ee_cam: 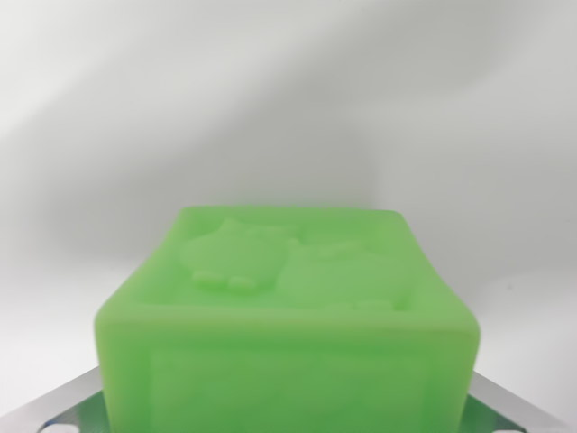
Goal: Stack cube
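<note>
You are looking down the wrist camera, and the gripper (pixel 287 417) is only showing as two pale metallic fingers (pixel 63 406) poking in at the bottom corners of the picture, one at the wrist view's left and one at the wrist view's right. Their tips are running out of the frame or sitting behind the block, so you cannot tell from here whether they are pressing on it or merely flanking it, nor how wide the jaws are standing.

Between those fingers the green cube (pixel 287 316) is filling the lower middle of the view. It is sitting square to the camera, with one side face turned toward you and its top face tilting away. The plastic is looking slightly translucent and softly blurred at this closeness. On the top face a raised relief is showing, two rounded shapes side by side, the left one with small bumps along its near edge; what they depict is too soft to make out. The near side face is carrying a shallow recessed panel with a raised border.

Beyond the cube, a plain white surface (pixel 288 108) is spreading across the whole upper half, with faint grey shadows drifting over it.
</note>
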